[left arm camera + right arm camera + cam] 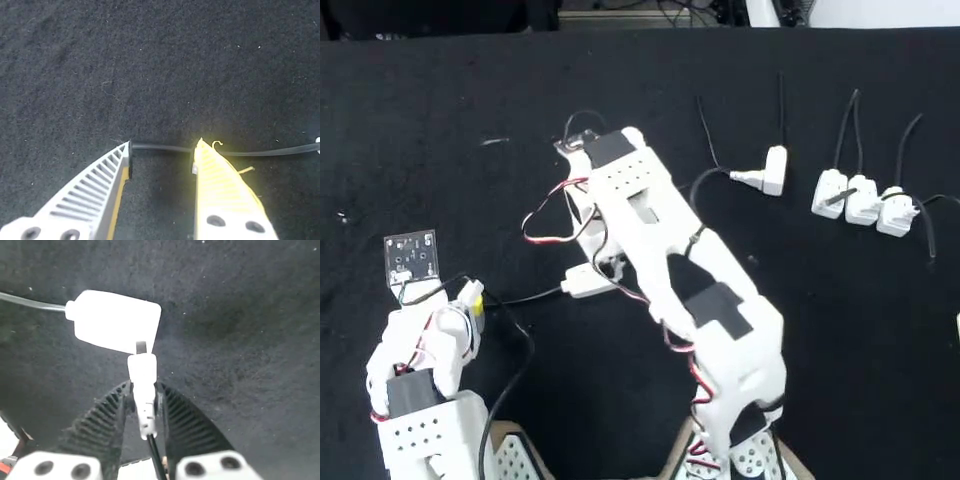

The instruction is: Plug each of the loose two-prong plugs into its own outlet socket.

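Above the surface (440, 100), right hand (144, 388) grips plug (142, 371) lengthwise; plug's nose touches outlet socket (112, 322) straight ahead. Left hand (163, 143) is half open, farther off.

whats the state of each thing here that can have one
outlet socket: lying flat, not fully plugged
plug: at the outlet socket's face, one prong partly showing, not seated
right gripper: shut on plug
left gripper: open, over black cable

left gripper (162, 146): fingers apart | right gripper (144, 390): arm stretched forward, fingers clamped on plug (142, 371)
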